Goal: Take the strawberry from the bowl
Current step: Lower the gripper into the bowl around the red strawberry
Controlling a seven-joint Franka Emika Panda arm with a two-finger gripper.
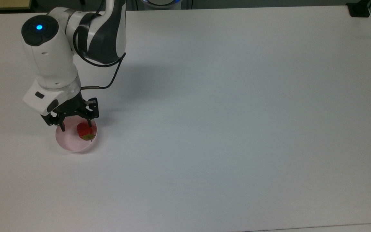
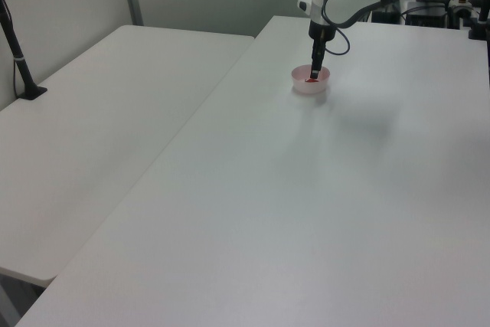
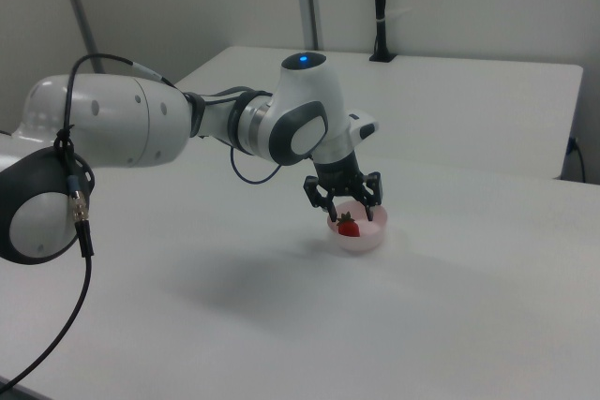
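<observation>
The top view looks straight down on the tabletop (image 1: 237, 129); left and right views face the bowl (image 3: 359, 236) roughly at right angles to each other.
</observation>
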